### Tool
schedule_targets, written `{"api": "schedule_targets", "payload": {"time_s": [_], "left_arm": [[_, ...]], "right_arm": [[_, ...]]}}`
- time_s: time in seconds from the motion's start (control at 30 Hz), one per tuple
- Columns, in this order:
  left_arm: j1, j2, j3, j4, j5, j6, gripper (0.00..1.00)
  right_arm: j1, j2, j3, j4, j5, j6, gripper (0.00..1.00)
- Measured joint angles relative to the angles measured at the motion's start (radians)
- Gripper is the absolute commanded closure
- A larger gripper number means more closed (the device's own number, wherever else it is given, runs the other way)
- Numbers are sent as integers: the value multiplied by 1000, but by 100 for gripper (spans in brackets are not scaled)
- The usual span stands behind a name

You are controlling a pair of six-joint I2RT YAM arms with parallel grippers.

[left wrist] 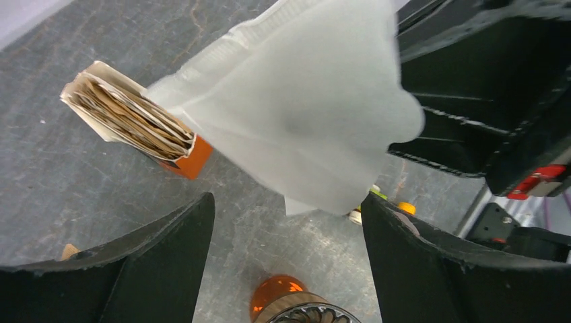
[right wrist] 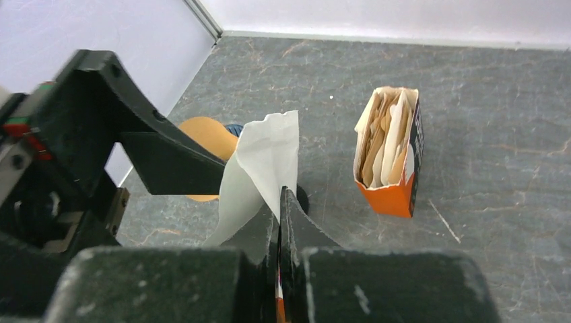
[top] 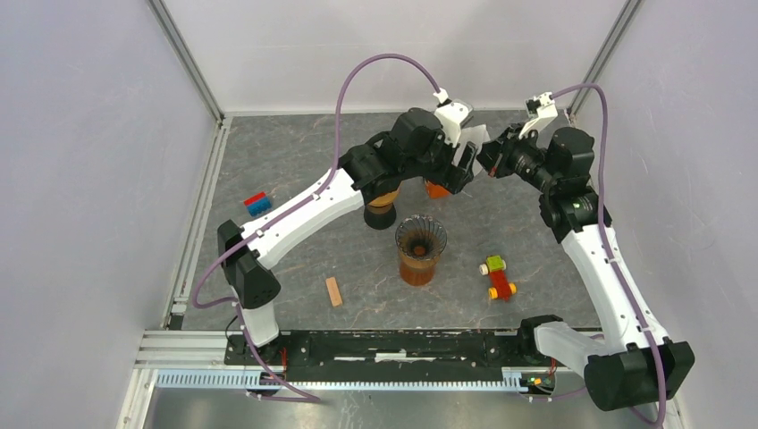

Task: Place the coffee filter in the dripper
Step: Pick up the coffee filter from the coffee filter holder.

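My right gripper [right wrist: 279, 202] is shut on a white paper coffee filter [right wrist: 266, 158] and holds it in the air at the back of the table [top: 295, 143]. The filter shows in the top view [top: 473, 143] and hangs in front of my left gripper [left wrist: 286, 229], which is open and empty, its jaws wide apart just below the filter [left wrist: 310, 108]. The dripper [top: 420, 239] is a ribbed glass cone on an amber carafe at the table's middle; its rim shows in the left wrist view [left wrist: 316, 314]. An orange box of filters [right wrist: 390, 151] stands behind it.
A brown cylinder on a black base [top: 382, 207] stands under the left arm. A toy of coloured blocks [top: 497, 277], a small wooden block [top: 333, 291] and a red and blue block [top: 257, 204] lie on the table. Walls enclose the back and sides.
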State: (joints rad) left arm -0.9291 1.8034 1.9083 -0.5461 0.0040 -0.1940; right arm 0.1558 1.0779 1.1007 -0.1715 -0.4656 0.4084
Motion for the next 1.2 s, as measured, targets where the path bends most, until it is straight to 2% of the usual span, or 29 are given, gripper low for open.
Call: {"api": "schedule_targets", "payload": {"time_s": [0.33, 0.7, 1.2], "left_arm": [[-30, -10, -45, 21, -131, 82, 17], [-32, -10, -46, 29, -165, 122, 15], [-39, -11, 82, 6, -84, 192, 18]], "right_arm": [[-25, 0, -63, 31, -32, 100, 100], [-41, -3, -98, 65, -57, 163, 100], [-11, -44, -98, 28, 4, 12, 100]]}}
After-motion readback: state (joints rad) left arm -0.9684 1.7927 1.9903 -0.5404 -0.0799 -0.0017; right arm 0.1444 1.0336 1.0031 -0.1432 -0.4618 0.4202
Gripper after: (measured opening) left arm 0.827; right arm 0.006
